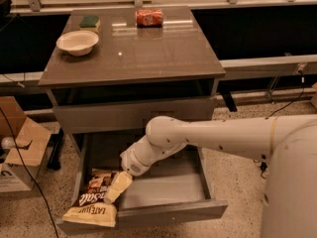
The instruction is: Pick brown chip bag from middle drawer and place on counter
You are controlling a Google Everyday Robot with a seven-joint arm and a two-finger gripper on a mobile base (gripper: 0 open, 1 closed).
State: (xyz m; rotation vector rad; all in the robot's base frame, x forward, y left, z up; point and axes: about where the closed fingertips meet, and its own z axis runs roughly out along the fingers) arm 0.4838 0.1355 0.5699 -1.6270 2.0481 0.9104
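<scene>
A cardboard box (20,148) sits on the floor at far left. On the counter (163,58) surface stand a pale bowl (77,42) and a green sponge (89,22). Below, the brown chip bag (93,202) lies in the front left corner of the open middle drawer (173,209), its pale end over the front edge. The gripper (118,187) rests against the bag's right side; I cannot tell how its jaws stand. A red can (149,17) lies further back. The white arm (223,138) reaches in from the right, bent downward at the wrist.
</scene>
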